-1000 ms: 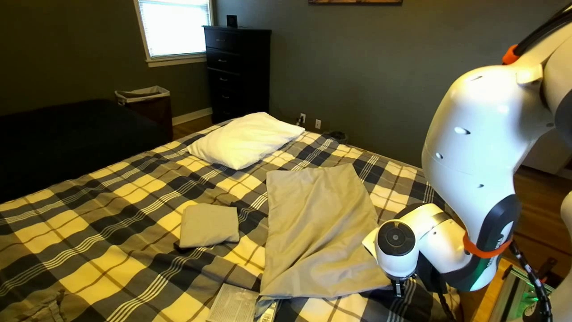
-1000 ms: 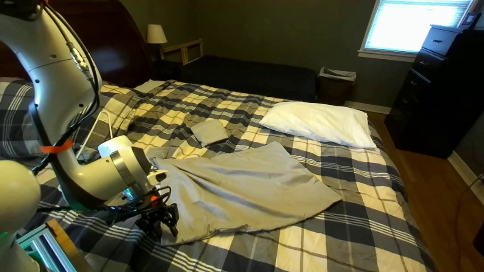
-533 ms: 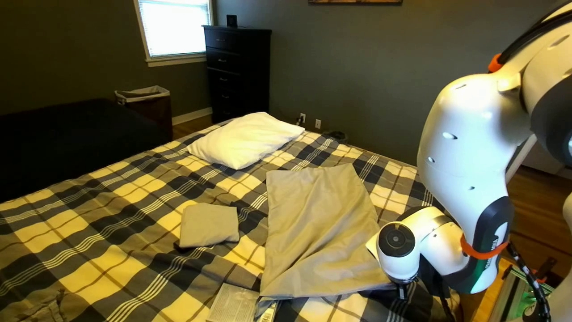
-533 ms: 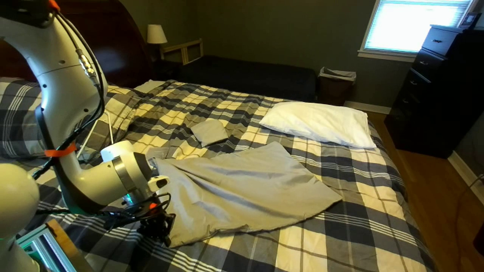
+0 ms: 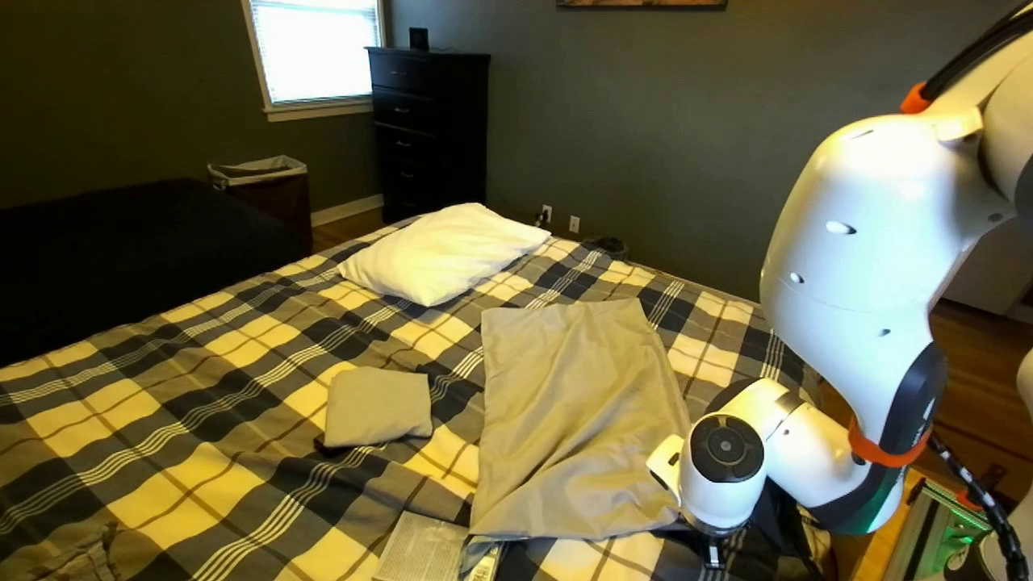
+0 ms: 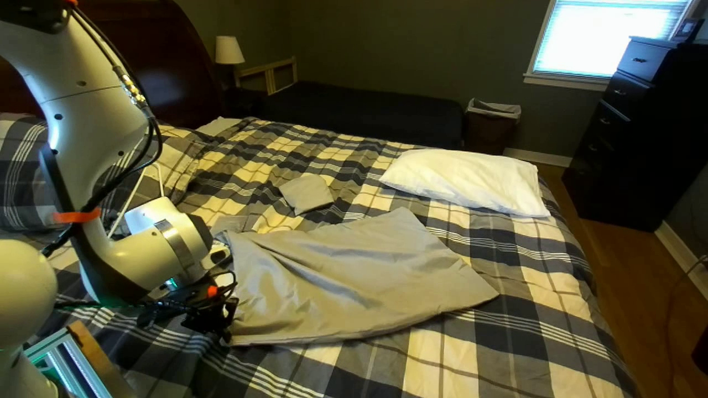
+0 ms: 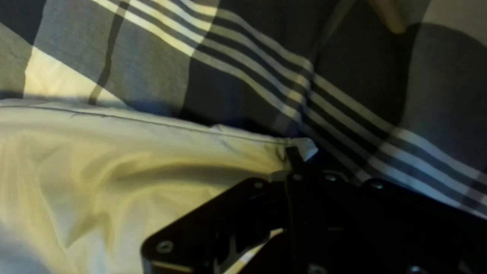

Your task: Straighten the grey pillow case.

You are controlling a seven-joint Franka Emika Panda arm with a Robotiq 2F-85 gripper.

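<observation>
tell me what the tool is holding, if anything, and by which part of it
The grey pillow case: the tool pinches it at one corner.

Rounded white arm [image 5: 847, 218] with orange bands [image 5: 886, 457], black cables [image 5: 978, 53] and an angular black tool [image 7: 293, 160] with silvery screws [image 7: 164, 246]

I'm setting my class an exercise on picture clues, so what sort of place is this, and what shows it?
Most likely a bedroom in a home: there is a wide bed, a white pillow lying on it, and a tall chest of drawers near the window.
</observation>
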